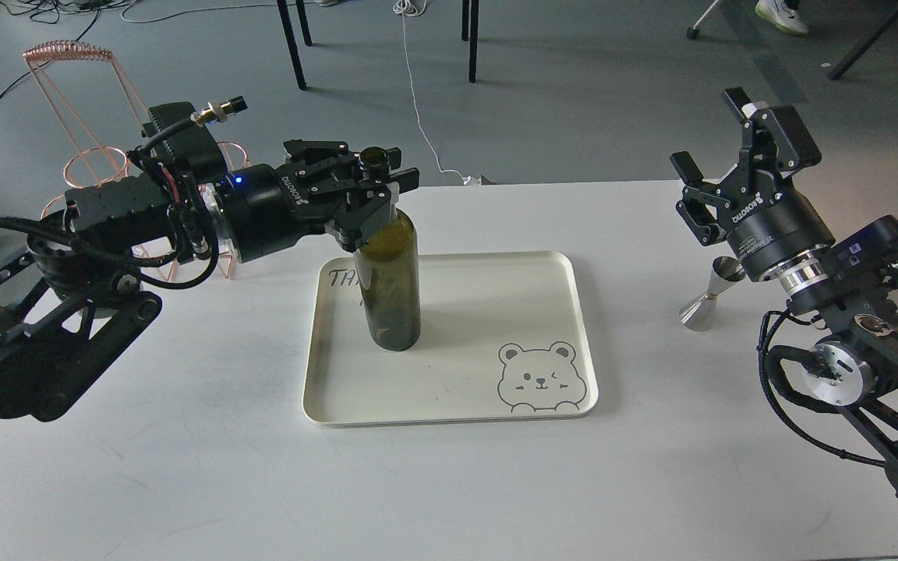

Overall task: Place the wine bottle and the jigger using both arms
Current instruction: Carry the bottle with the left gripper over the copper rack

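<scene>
The dark olive wine bottle (pixel 390 288) stands upright in the left half of the cream tray (pixel 558 273). My left gripper (pixel 387 165) is at the top of the bottle's neck, with a finger on each side of the mouth. The jaws are nearly closed on the neck, which is mostly hidden behind them. The steel jigger (pixel 710 300) stands on the white table right of the tray. My right gripper (pixel 712 132) is open and empty, raised above and behind the jigger, pointing up and away.
A bear drawing (pixel 539 376) marks the tray's front right corner. A copper wire rack (pixel 86 148) stands behind my left arm at the table's back left. Chair legs and cables are on the floor beyond the table's far edge.
</scene>
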### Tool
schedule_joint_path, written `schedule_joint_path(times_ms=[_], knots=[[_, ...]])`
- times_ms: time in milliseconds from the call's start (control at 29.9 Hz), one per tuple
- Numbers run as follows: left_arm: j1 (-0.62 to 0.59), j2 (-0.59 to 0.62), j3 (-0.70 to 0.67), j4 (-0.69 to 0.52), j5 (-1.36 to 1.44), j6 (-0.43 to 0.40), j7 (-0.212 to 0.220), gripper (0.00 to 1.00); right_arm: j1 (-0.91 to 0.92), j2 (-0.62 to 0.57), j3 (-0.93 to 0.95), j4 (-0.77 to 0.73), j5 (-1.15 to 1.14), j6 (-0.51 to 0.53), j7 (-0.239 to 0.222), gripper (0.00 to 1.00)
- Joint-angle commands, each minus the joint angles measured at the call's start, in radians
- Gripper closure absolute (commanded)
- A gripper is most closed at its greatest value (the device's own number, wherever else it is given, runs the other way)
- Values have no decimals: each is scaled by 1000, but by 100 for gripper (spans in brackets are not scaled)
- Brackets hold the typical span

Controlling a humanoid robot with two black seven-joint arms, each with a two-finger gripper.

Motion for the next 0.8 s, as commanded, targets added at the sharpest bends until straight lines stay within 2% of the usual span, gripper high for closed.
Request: schedule_joint_path(times_ms=[0,234,434,601,768], knots=[[-18,0,-1,0,0,-1,1,90,0,0,-2,1,0,0,0,2],[-120,23,-4,-2,-49,-19,1,90,-11,0,0,1,-2,0,0,2],[-278,145,-4,53,-225,-142,1,89,-11,0,2,1,-2,0,0,2],[-407,270,-1,204,-368,-171,1,88,-17,1,2,0,-2,0,0,2],[-452,285,-1,398,-370,-151,1,88,-17,1,2,0,-2,0,0,2]])
